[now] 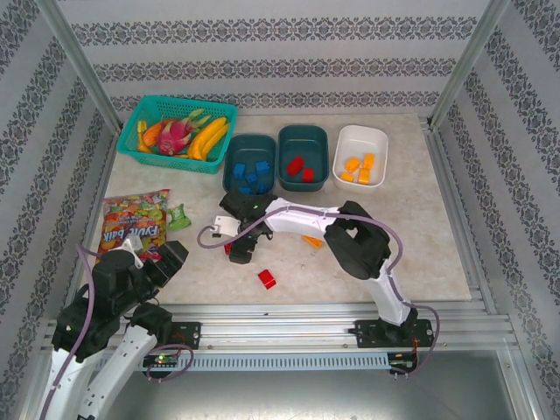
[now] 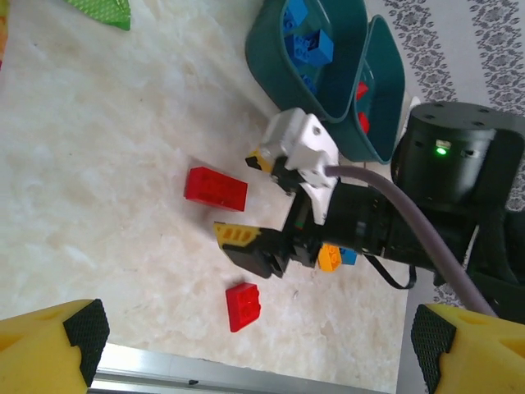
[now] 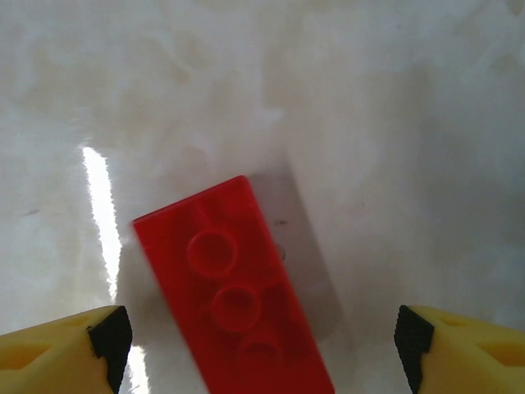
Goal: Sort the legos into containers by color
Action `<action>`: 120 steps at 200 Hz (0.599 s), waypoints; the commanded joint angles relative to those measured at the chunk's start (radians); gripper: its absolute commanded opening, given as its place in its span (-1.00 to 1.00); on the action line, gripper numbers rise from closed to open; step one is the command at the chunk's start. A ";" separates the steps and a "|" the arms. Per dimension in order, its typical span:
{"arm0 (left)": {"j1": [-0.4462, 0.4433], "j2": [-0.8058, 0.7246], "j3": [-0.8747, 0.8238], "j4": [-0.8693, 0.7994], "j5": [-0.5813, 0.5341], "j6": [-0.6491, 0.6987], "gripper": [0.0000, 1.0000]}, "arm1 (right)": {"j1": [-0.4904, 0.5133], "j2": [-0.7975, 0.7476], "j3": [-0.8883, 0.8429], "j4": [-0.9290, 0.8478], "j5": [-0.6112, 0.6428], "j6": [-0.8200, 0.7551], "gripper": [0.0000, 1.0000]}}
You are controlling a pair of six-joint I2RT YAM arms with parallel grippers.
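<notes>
Worktop (image 1: 420, 245) is carrying the three containers in a row at the far side: the left teal tub (image 1: 249, 137) is holding blue, the middle teal tub (image 1: 303, 129) red, the white tub (image 1: 341, 144) orange-yellow. Risk one: the two teal tubs are sitting side by side and looking alike, so a release drifting left is likely putting red in with blue. Right tool (image 3: 258, 332) is standing wide open, gripping nothing, straddling the long red brick (image 3: 234, 295). Risk two: this brick is lying skewed to the closing line, so the pads are probably meeting its corners first and twisting or squirting it out. Left tool (image 2: 258, 331) is hovering at the near left, equally wide and empty, so the arms are risking crowding. Loose legos are lying on the worktop in front of the tubs: the long brick is showing glossy red with its hollow underside up, a small red brick (image 1: 267, 279) and an orange brick (image 1: 312, 241) lying nearby.
</notes>
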State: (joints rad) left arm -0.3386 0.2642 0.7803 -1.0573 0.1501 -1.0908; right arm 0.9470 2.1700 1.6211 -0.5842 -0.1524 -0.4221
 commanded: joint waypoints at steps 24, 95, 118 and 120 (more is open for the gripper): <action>0.006 -0.006 0.035 -0.038 0.018 -0.011 0.93 | 0.010 0.080 0.101 -0.085 0.068 0.048 0.33; 0.005 0.016 0.015 0.021 0.044 0.009 0.88 | 0.019 0.054 0.102 -0.073 0.047 0.071 -0.53; 0.005 0.061 0.015 0.080 0.063 0.030 0.87 | 0.013 -0.007 0.091 -0.059 0.060 0.076 -0.57; 0.006 0.067 0.017 0.086 0.064 0.033 0.87 | 0.011 -0.013 0.089 -0.057 0.060 0.078 -0.58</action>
State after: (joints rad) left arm -0.3386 0.2817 0.7906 -1.0584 0.1825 -1.0889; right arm 0.9535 2.2311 1.7145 -0.6403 -0.1112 -0.3618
